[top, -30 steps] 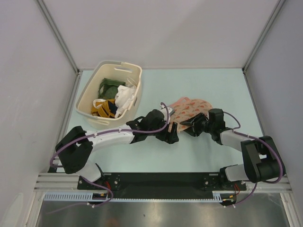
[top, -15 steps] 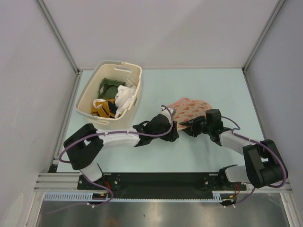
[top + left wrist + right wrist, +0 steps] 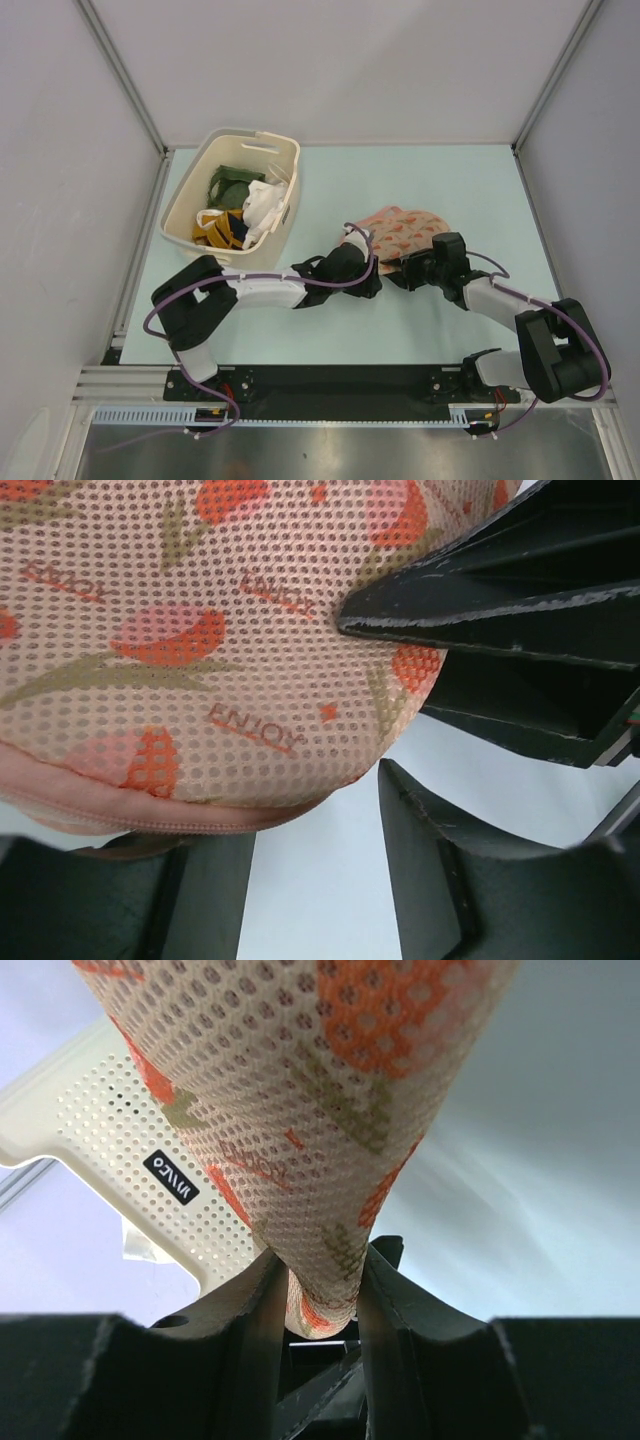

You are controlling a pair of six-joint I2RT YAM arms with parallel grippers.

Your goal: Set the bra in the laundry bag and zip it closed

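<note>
While right fingers (image 3: 245,1320) pinch the laundry bag (image 3: 400,228), left fingers (image 3: 450,880) moved closer.

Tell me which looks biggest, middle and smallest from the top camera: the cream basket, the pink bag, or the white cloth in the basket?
1. cream basket: the biggest.
2. laundry bag: clearly smaller, though part of it is hidden.
3. white cloth: the smallest.

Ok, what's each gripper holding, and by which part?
The right gripper pinches the bag by a fold of mesh at its near edge. The left gripper is partly open, closing on the bag but not holding it yet.
</note>
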